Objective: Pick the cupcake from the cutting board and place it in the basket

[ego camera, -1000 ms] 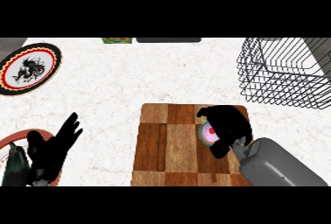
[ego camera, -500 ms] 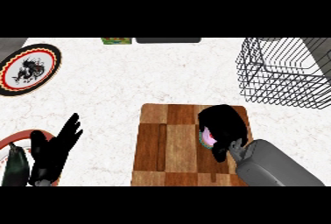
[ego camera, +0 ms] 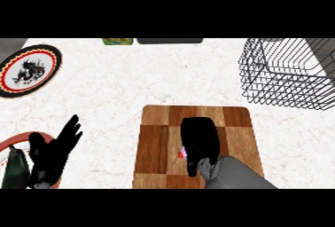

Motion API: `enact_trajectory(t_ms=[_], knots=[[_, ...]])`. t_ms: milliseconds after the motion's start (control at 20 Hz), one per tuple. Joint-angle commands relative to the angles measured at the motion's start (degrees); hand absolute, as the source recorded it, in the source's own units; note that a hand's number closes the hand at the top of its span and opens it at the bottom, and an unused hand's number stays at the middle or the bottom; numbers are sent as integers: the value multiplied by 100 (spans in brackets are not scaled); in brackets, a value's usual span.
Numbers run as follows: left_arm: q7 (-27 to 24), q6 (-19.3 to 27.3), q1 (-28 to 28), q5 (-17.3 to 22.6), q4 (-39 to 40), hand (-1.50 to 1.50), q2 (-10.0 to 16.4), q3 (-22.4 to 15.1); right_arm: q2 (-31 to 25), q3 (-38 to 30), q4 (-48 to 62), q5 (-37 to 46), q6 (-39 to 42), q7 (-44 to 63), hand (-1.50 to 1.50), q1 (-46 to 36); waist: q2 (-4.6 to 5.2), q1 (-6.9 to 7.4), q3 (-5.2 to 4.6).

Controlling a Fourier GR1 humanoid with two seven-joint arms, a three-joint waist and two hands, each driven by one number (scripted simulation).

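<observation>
right hand: wraps fingers round cupcake on cutting board, basket next
left hand: rests aside, fingers spread

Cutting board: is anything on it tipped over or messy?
The cupcake is tipped over. The cutting board lies flat and square on the counter. The right hand curls over the cupcake, so only a pink sliver and the red cherry show. No crumbs or spills show.

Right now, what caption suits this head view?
Right hand closed over the pink cupcake on the wooden cutting board, wire basket at upper right, left hand resting open at lower left.
</observation>
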Motion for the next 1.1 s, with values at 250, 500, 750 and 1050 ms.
enact_trajectory(t_ms=[250,500,750,1050], knots=[[197,28,429,-31,271,0,-120,-106,984,-1280,-1259,197,-2040,323,150,-227,68,-99,-66],[230,-12,487,-51,278,0,-8,-25,784,-1848,-2429,700,-2157,376,150,-457,39,-161,-88],[477,215,354,-263,136,0,-207,-241,750,-2551,-3016,788,-1248,1107,150,-1060,41,-118,-92],[168,-28,473,-126,350,0,-183,-115,192,-4022,-2981,514,-725,1203,150,-1922,62,-88,-100]])
